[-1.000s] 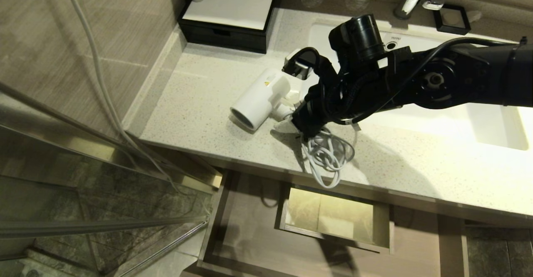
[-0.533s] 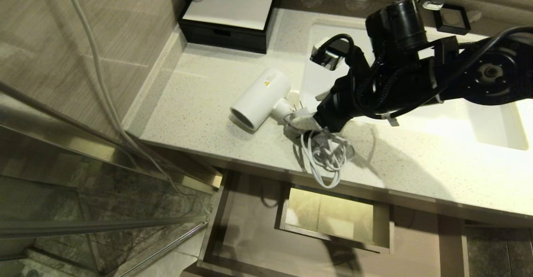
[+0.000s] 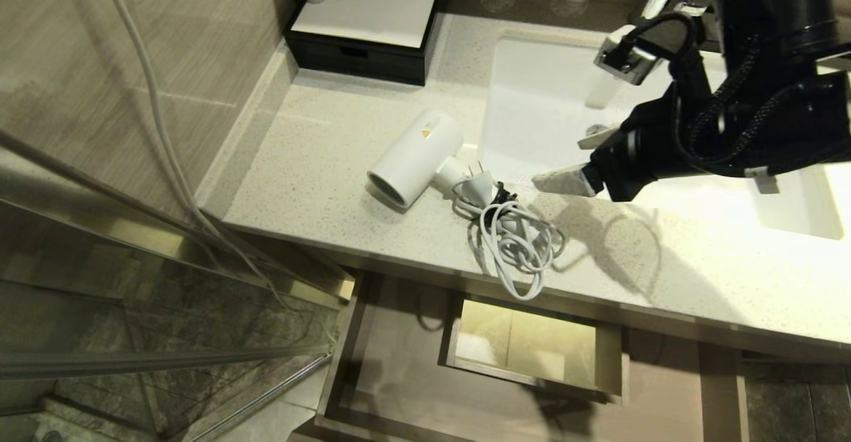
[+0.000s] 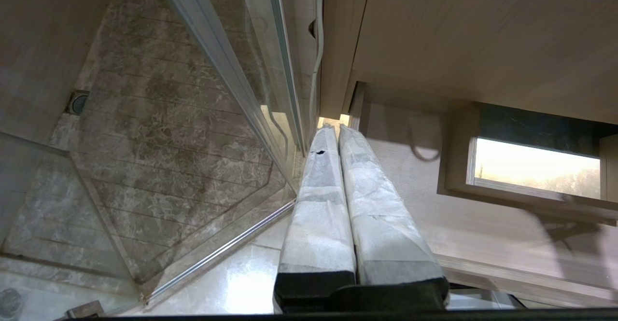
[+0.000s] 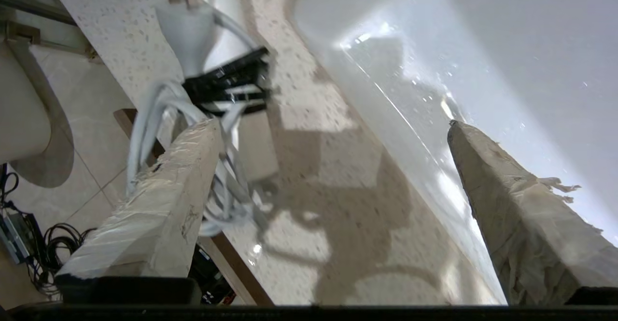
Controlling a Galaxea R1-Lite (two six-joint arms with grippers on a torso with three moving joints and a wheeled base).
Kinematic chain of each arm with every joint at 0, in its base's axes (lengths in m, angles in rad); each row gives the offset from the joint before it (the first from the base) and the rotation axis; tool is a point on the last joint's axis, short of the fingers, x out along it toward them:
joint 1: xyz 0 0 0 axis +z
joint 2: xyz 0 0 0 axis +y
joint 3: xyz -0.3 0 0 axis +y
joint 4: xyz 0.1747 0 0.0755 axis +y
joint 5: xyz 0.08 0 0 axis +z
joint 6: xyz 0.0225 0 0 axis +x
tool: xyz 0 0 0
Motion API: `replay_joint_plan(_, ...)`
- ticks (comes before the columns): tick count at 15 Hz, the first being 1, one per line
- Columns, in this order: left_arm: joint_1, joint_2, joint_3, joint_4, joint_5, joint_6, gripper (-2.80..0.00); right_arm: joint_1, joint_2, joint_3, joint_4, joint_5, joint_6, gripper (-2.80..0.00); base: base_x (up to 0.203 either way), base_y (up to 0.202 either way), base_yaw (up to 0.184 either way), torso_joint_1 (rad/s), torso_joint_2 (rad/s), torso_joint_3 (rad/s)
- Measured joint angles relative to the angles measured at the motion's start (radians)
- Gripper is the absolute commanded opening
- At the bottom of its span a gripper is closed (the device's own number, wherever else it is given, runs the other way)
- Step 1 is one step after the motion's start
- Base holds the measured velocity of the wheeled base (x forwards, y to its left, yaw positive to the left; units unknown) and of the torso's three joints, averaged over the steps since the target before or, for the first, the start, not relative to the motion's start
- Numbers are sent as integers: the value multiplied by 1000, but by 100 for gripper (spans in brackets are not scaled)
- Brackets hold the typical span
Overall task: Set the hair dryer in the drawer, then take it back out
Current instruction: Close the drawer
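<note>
Counter (image 3: 332,163): landmark.
Drawer (image 3: 399,362): below its front edge, pulled out.
Right gripper (image 3: 582,163): above the basin rim, fingers spread, empty.
Left gripper (image 4: 338,132): fingers pressed together (parked low).
Dryer (image 3: 415,156): on counter; looped cord (image 3: 522,249) overhangs the edge, likely to snag or drag.

Warm indoor light, bright at the basin, dim toward the floor.
The white sink (image 3: 552,103) glares almost blown out, and the arm throws a soft dark shadow across the speckled counter (image 3: 319,163). The open drawer (image 3: 399,355) lies in shade, though its cutout glows yellow. In the right wrist view the cord (image 5: 159,113) is smeared with motion blur.
</note>
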Motion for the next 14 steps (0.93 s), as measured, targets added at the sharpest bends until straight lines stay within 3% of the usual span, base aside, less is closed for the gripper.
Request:
replay_joint_plan(2, 0, 0, 0, 0, 0, 0, -280, -52, -78, 77, -3, -1, 7, 0, 0, 0, 0, 0, 0, 0)
replay_joint_plan(3, 0, 0, 0, 0, 0, 0, -280, -80, -119, 119, -6, 0, 16, -280, 0, 0, 0, 0, 0, 0)
replay_joint_plan(8, 0, 0, 0, 0, 0, 0, -280, -237, -380, 373, -5, -14, 24, -280, 0, 0, 0, 0, 0, 0)
replay_joint_plan(14, 0, 0, 0, 0, 0, 0, -280, -347, -680, 647, 1, -129, 23, -280, 0, 0, 0, 0, 0, 0)
